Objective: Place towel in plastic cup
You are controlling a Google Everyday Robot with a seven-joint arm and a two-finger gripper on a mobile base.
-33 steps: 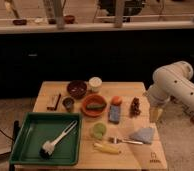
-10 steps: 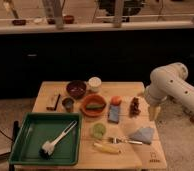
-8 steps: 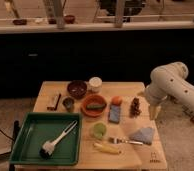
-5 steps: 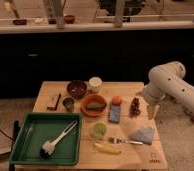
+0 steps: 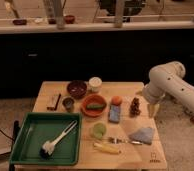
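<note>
The towel (image 5: 142,135) is a small blue-grey folded cloth lying on the wooden table (image 5: 125,88) near its front right corner. The plastic cup (image 5: 99,130) is light green and stands upright near the table's middle front, left of the towel. My gripper (image 5: 153,109) hangs from the white arm (image 5: 166,82) at the table's right edge. It points down, above and a little behind the towel, apart from it and with nothing visibly in it.
A green tray (image 5: 45,115) at the front left holds a brush (image 5: 57,141). A banana (image 5: 106,147) and fork (image 5: 121,141) lie in front of the cup. Behind are an orange bowl (image 5: 94,105), blue sponge (image 5: 114,113), brown object (image 5: 135,105), orange fruit (image 5: 117,100), dark bowl (image 5: 77,89) and white cup (image 5: 95,84).
The arm and gripper have shifted slightly left, toward the table. The towel, cup and other objects have not moved.
</note>
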